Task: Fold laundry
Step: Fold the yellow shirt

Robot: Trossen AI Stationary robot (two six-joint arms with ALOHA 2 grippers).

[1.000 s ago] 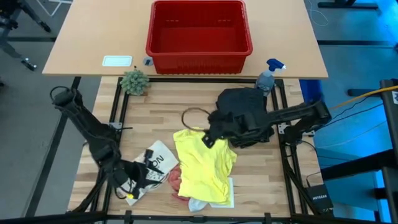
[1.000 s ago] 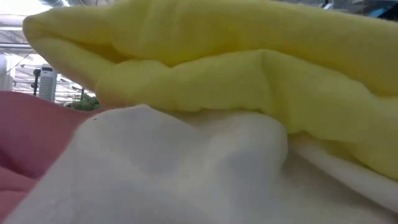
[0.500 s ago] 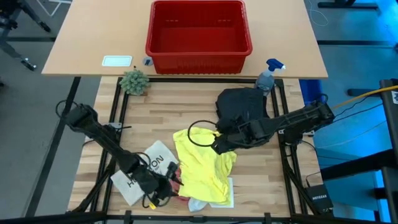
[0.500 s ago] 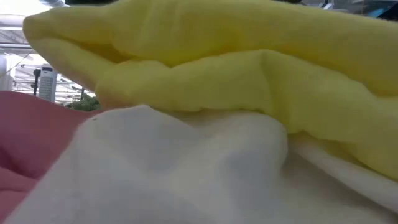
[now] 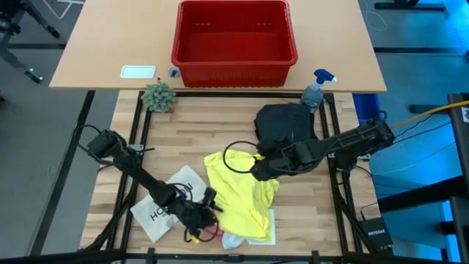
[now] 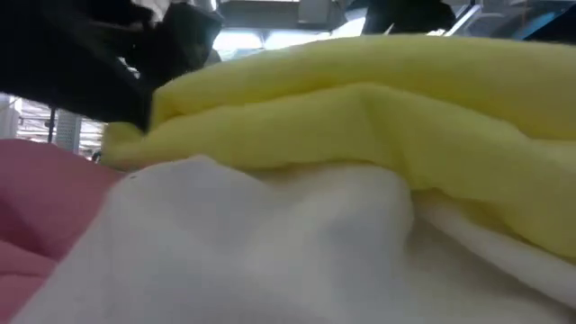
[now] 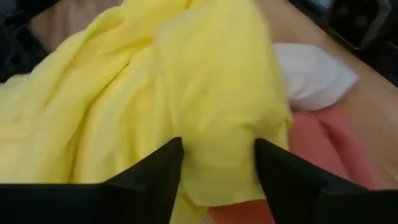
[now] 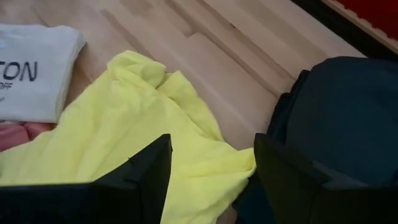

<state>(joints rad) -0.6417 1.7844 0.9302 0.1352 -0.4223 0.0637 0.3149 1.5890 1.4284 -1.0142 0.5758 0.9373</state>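
Both grippers work at the yellow T-shirt, lower centre of the high view.

The left gripper sits at the shirt's lower left edge, its jaws spread with a fold of yellow cloth between the fingers, not pinched. The right gripper is at the shirt's upper right edge, jaws spread, the cloth well below them, beside the black trousers bunched at centre right. A pink cloth and a white cloth peek out under the shirt's bottom edge. The white HOUSTON item lies lower left under the left arm. A red basket stands at top centre.
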